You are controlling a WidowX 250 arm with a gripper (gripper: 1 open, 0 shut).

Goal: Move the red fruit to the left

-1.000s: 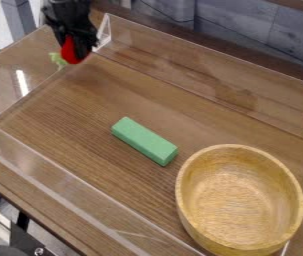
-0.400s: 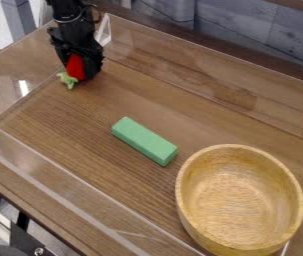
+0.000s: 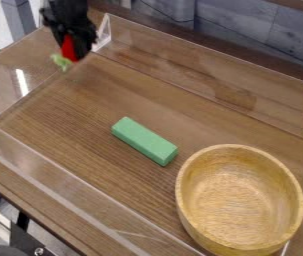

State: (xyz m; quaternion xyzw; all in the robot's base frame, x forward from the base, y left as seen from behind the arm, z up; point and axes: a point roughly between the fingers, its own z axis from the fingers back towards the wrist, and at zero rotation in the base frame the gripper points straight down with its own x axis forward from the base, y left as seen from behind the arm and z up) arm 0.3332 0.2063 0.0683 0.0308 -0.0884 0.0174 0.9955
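No brand, label or writing shows anywhere that I can read.

My arm comes in from the top edge at about eleven o'clock of the picture, its dark body pointing almost straight down over the far left corner of the wooden table. My gripper hangs just above the boards there, close to the clear wall that fences the left side.

My two black fingers stand partly closed, and between them sits the red fruit. I am clamped on it from either side; its red body shows in the gap, and a bit of its green leafy end pokes out below at roughly seven o'clock from the fruit. Whether the fruit still touches the table I cannot tell for certain, though it looks lifted clear of the wood.

From the fruit, the green rectangular block lies well apart at about five o'clock, flat on the boards near the middle. The wooden bowl stands farther off in the same direction, at the near right corner, upright.
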